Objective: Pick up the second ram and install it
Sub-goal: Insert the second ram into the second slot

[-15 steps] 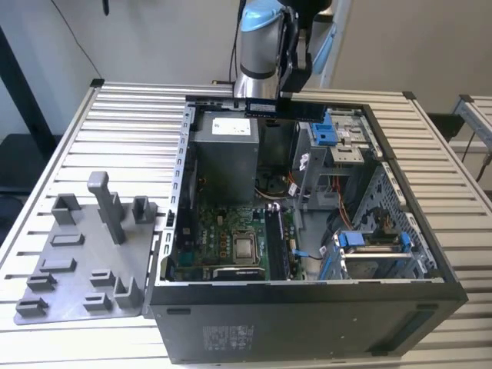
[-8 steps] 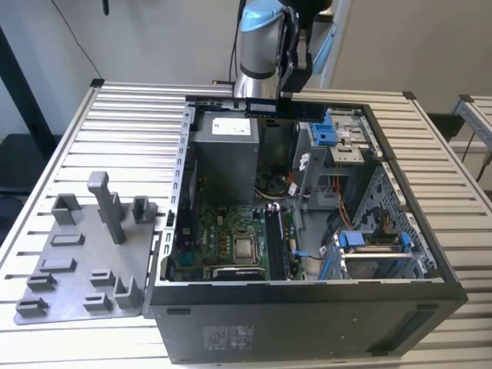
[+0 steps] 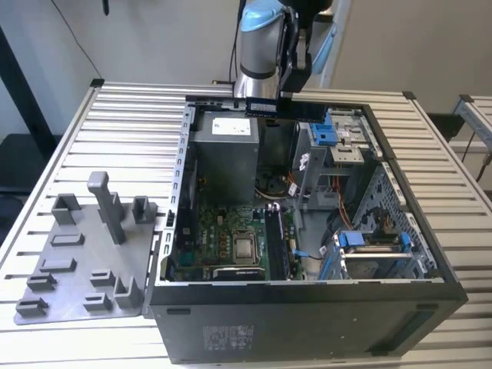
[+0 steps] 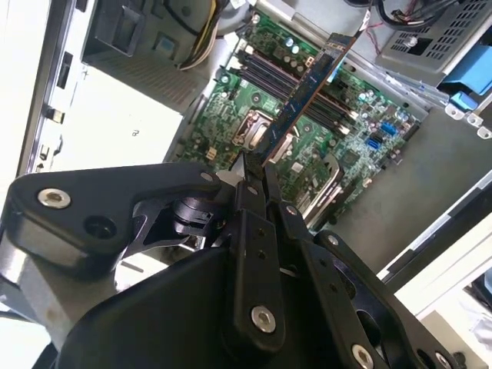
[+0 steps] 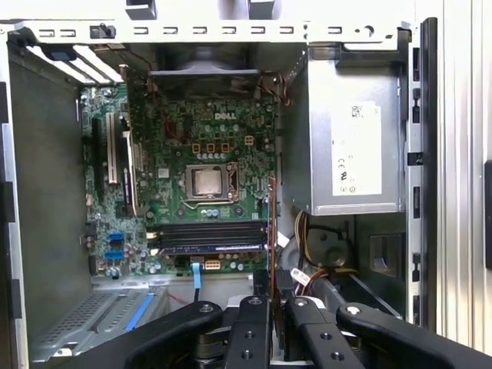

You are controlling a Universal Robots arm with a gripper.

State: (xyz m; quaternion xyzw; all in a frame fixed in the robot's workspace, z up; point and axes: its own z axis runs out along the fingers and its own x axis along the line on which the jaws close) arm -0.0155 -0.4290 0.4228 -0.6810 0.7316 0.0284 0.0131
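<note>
The claw (image 4: 257,167) gripped the second ram (image 4: 307,84) near its middle, holding it in the air over the far side of the open computer case (image 3: 307,327), above the motherboard (image 5: 207,131).

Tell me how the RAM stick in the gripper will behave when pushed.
The RAM stick looks thin and straight, so it is likely light and stiff. Pinched in the gripper, it may pivot under uneven pushing. Its exposed board seems fragile.

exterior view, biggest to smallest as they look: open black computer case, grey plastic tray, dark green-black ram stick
1. open black computer case
2. grey plastic tray
3. dark green-black ram stick
</note>
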